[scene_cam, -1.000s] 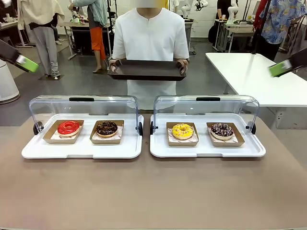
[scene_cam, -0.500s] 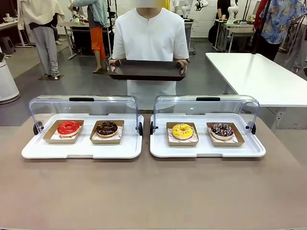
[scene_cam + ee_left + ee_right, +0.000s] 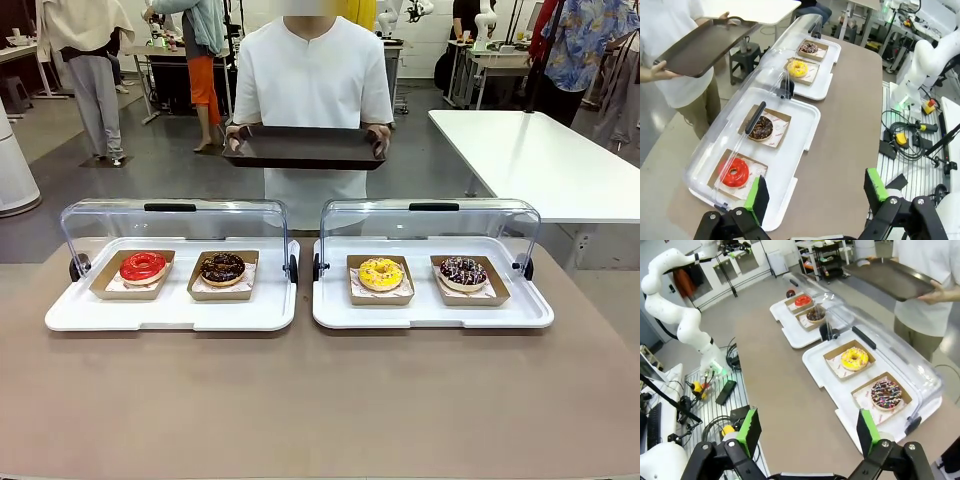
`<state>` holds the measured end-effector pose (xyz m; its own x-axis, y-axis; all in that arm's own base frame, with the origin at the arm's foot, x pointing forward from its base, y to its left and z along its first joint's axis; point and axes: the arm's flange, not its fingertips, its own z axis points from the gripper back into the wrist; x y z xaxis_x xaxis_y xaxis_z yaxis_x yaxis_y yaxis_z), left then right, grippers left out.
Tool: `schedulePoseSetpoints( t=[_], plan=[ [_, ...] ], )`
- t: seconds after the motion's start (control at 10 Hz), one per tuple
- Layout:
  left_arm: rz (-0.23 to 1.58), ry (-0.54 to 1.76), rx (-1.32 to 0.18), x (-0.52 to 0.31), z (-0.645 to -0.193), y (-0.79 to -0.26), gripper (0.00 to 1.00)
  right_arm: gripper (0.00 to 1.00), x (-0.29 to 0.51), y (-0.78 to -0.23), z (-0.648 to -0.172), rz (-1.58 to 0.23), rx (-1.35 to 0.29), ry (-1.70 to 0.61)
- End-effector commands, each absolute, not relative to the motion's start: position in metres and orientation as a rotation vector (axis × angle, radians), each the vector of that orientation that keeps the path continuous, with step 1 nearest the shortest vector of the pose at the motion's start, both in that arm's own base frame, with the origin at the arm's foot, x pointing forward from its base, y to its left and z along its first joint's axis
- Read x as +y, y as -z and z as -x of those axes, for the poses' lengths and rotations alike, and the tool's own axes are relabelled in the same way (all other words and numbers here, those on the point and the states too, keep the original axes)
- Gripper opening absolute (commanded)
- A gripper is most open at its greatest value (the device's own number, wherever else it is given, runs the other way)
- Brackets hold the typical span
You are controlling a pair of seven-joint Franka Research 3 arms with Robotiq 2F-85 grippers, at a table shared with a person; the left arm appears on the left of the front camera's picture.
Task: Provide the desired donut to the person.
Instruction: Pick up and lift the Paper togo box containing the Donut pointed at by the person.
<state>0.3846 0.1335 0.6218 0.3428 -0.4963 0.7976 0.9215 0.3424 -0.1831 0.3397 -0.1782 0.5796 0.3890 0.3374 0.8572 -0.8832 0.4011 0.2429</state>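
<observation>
Hovering above the table, my left gripper (image 3: 816, 192) gaped empty, the red donut (image 3: 734, 171) lying ahead beyond one finger; my right gripper (image 3: 807, 432) gaped empty too, the sprinkled donut (image 3: 886, 394) ahead, untouched.

No text, label, brand, number or sign can be read. Faint reddish print marks the paper liner (image 3: 781, 131) under the chocolate donut (image 3: 761, 128), but it is too small to make out.
</observation>
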Motion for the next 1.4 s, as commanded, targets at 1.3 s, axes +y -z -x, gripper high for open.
schedulePoseSetpoints(
  t=[1.3],
  plan=[
    [0.698, 1.067, -0.773, 0.168, -0.377, -0.588, 1.0, 1.0, -0.175, -0.588, -0.334, -0.785, -0.803, -0.886]
  ],
)
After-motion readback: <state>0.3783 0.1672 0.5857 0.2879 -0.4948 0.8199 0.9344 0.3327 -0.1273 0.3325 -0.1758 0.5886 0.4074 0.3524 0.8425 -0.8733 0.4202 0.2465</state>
